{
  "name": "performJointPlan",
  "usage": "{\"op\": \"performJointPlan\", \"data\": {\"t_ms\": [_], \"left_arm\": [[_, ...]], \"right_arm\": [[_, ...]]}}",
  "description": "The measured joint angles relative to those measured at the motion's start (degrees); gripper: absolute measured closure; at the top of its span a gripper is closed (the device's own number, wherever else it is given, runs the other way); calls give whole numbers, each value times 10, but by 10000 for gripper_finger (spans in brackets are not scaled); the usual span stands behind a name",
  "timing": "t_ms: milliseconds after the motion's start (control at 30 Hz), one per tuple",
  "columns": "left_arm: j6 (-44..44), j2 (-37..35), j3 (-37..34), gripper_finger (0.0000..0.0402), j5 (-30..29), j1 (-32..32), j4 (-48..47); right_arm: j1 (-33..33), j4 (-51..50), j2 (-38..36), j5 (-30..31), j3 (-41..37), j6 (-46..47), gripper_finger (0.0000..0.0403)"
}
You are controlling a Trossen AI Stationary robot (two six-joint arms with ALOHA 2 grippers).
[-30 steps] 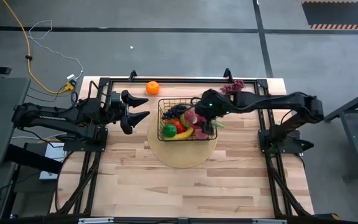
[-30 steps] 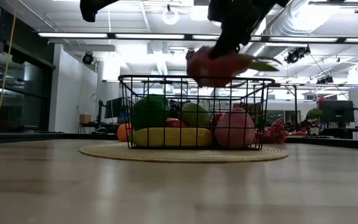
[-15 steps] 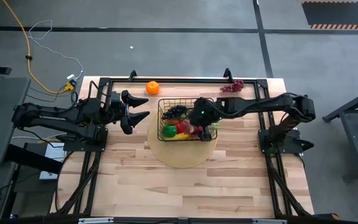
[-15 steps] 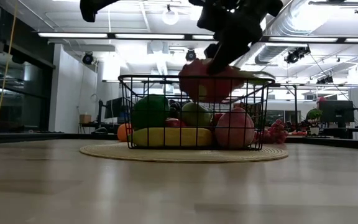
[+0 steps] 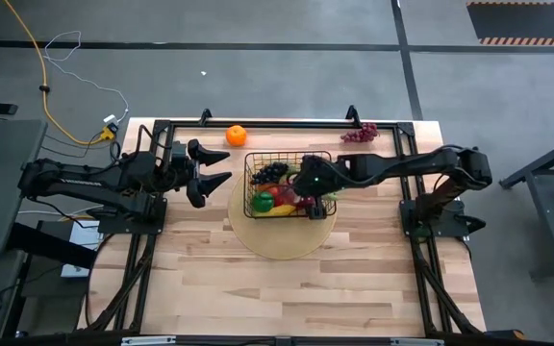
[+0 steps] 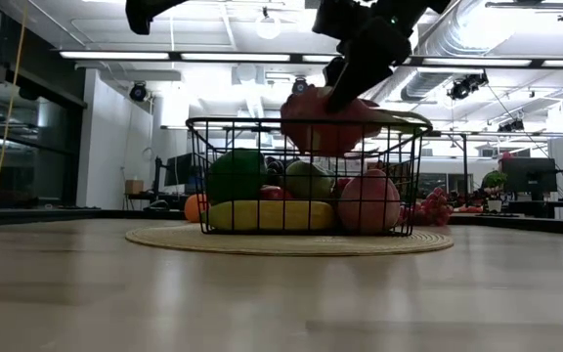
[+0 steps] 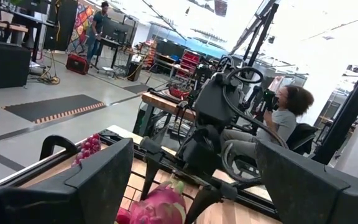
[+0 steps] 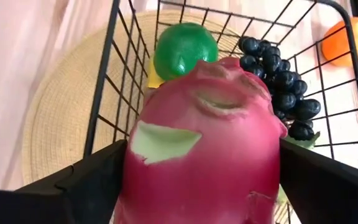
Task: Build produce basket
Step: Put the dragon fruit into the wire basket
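Note:
The black wire basket [image 5: 249, 183] stands on a round woven mat [image 5: 282, 240] at the table's middle. It holds a green ball [image 5: 261, 203], purple grapes [image 5: 272, 171], a banana [image 6: 267, 215], a peach [image 6: 369, 202] and other fruit. My right gripper [image 5: 308, 190] is open around the pink dragon fruit [image 8: 207, 149] over the basket's right part, at rim height [image 6: 330, 122]. My left gripper [image 5: 221, 165] is open and empty, left of the basket. An orange [image 5: 236, 135] and red grapes [image 5: 359, 133] lie on the table behind the basket. My right gripper has the dragon fruit between its two fingers [image 8: 86, 183], one on each of two opposite sides of the fruit's body [image 8: 135, 186]. The fingers come from above, slanting in from the table's right. The fruit rests on the other fruit below the fingers, about level with the basket's top rim [image 6: 306, 122].
The black frame rail [image 5: 287, 123] runs along the table's far edge. Bare wood lies in front of the mat [image 5: 287, 288]. People and desks show in the room beyond the table in the left wrist view [image 7: 284, 112].
My right gripper has carried the dragon fruit toward the table's left, farther over the basket, and down to the rim's height. It has opened around the fruit.

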Motion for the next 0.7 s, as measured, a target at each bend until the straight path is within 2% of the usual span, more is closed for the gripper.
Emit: {"op": "performJointPlan", "data": {"t_ms": [333, 700], "left_arm": [[0, 0, 0, 76, 0, 0, 0], [0, 0, 0, 76, 0, 0, -1]], "right_arm": [[-1, 8, 5, 4, 0, 12, 6], [-1, -1, 5, 9, 0, 21, 3]]}}
